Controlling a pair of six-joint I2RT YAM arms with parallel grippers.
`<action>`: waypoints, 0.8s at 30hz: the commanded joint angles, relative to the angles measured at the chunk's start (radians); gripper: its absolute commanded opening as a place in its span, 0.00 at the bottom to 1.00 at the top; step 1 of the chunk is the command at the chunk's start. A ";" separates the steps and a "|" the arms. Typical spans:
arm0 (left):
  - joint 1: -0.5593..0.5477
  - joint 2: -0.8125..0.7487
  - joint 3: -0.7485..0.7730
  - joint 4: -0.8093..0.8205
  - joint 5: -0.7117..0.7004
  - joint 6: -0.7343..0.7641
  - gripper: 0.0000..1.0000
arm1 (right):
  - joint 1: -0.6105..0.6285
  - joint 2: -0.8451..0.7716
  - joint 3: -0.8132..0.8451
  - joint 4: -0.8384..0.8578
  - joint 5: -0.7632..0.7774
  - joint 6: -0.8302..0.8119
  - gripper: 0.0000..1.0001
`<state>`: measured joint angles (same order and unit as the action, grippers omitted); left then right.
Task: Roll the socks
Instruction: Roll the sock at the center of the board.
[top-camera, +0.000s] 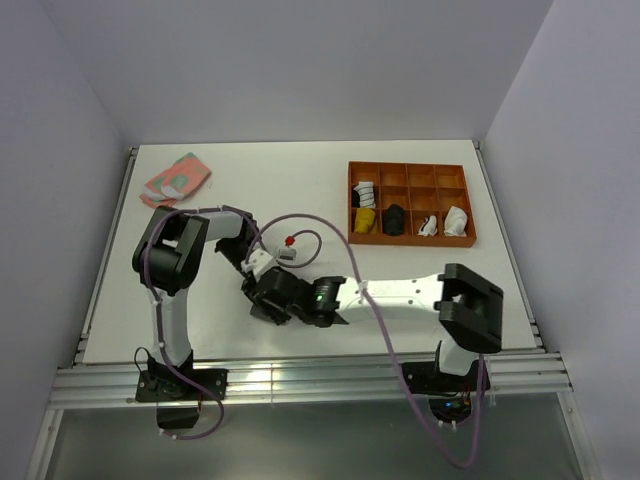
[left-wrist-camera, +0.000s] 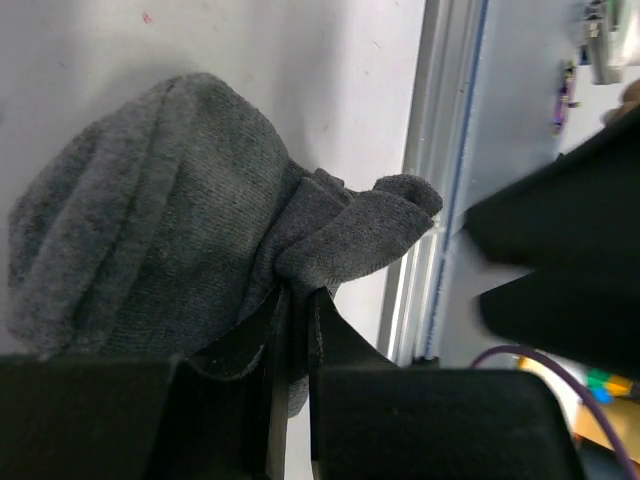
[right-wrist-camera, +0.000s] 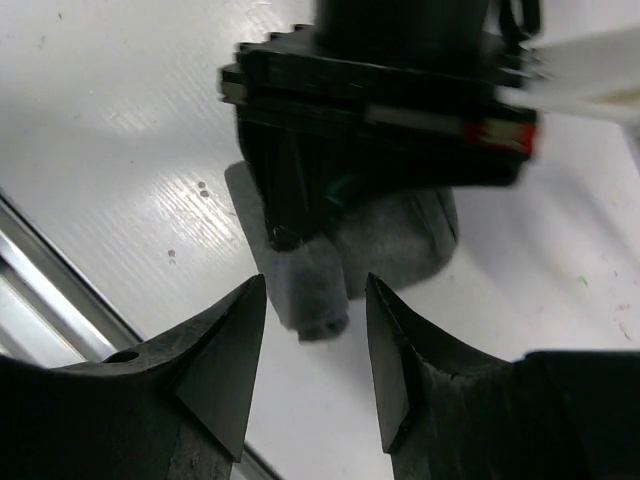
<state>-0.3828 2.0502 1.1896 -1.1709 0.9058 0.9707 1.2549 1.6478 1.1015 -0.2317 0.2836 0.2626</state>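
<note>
In the top view the grey sock is almost fully hidden: both grippers meet over it near the 6 o'clock edge of the table (top-camera: 300, 180), and only dark shapes show there. The wrist views show it better. The grey sock (left-wrist-camera: 150, 220) is gathered into a thick, rounded bundle with long folds along it, lying on the white table top close to the metal rail at the edge. One loose end stands out from the bundle toward 3 o'clock in the left wrist view; the bundle's lower part is cut off behind the fingers.

The left gripper (left-wrist-camera: 297, 305) has its fingers pressed almost together on a fold of the sock, where the loose end leaves the bundle. In the right wrist view the body of this gripper covers the top of the sock (right-wrist-camera: 400, 240).

The right gripper (right-wrist-camera: 315, 288) stands about half open and grips nothing. A short stub of the sock points at the gap between its fingers; no touch is visible.

At 2 o'clock on the table sits an orange tray (top-camera: 410, 165) with small rolled bundles (top-camera: 394, 220), too small to describe. At 10 o'clock lies a pink and green cloth (top-camera: 175, 178).
</note>
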 joint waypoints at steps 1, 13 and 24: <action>-0.001 0.041 0.019 -0.038 -0.038 0.019 0.04 | 0.050 0.067 0.081 -0.011 0.118 -0.078 0.52; 0.024 0.071 0.041 -0.050 -0.036 0.007 0.05 | 0.086 0.188 0.107 -0.032 0.100 -0.106 0.55; 0.030 0.102 0.068 -0.064 -0.018 0.000 0.05 | 0.120 0.218 0.035 0.028 0.074 -0.062 0.56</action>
<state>-0.3607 2.1269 1.2324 -1.2655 0.9127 0.9474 1.3582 1.8503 1.1545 -0.2413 0.3504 0.1745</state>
